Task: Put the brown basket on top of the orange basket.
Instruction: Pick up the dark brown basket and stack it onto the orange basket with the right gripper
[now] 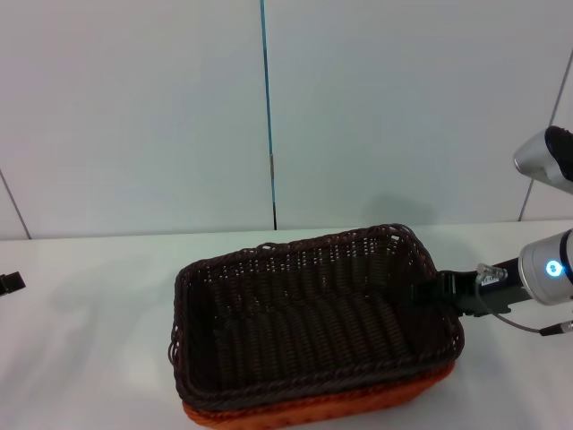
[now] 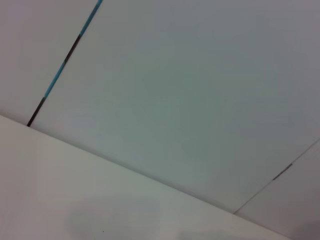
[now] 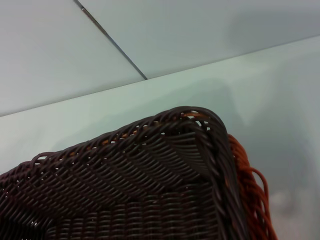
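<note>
Head view shows the brown basket [image 1: 313, 313] nested on top of the orange basket [image 1: 358, 401], whose rim peeks out beneath its near edge, both on the white table [image 1: 89, 322]. On the right, the right gripper [image 1: 436, 292] reaches in over the brown basket's right rim; whether it pinches the rim or stands spread cannot be told. Right wrist view shows a brown corner with orange weave [image 3: 252, 190] poking out just beside it. Only a dark bit of the left gripper [image 1: 9, 284] shows at the far left edge, well apart from the baskets.
</note>
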{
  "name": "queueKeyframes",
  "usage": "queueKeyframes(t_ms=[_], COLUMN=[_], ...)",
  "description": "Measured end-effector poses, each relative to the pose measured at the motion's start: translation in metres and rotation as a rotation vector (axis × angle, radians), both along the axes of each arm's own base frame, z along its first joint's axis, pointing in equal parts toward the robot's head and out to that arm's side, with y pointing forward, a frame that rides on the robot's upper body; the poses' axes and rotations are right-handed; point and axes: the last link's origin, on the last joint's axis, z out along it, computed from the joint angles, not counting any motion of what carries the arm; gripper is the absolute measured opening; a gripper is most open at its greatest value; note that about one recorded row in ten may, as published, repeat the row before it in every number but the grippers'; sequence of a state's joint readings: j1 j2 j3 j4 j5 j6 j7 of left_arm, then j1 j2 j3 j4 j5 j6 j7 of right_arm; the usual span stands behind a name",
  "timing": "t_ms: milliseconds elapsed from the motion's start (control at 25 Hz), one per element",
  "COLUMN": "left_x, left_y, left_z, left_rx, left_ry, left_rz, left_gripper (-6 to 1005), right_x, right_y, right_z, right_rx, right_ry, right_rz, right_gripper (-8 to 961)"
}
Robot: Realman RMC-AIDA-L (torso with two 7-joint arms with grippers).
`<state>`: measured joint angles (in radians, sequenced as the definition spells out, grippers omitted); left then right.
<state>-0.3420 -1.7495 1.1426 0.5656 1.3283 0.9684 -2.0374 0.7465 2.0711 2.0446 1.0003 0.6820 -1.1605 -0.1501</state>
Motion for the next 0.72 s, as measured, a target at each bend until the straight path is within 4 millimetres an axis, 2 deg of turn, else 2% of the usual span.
queueKeyframes(t_ms=[320,440,640,720], left_x=[0.001,0.002,0.002,0.002], left_y=[0.000,0.000,0.001,0.001], left_z=[0.000,0.000,0.002,0.003], left_rx=[0.000,0.000,0.010,0.017], left_ry=[0.000,0.001,-0.003,-0.007], left_rz=[-0.005,-0.012,-0.012,-0.012], left_gripper=[822,822,821,821], right_x=[-0.004,-0.004,-0.007,-0.008], right_y=[0.000,0.000,0.000,0.000], right_z=[0.009,0.011,0.021,0.030], right_rx=[0.028,0.036,0.067,0.101], right_ry=[-0.012,-0.012,-0.017,-0.017], right_rz=[0.045,0.052,0.080,0.095], right_gripper=[807,910,911,911])
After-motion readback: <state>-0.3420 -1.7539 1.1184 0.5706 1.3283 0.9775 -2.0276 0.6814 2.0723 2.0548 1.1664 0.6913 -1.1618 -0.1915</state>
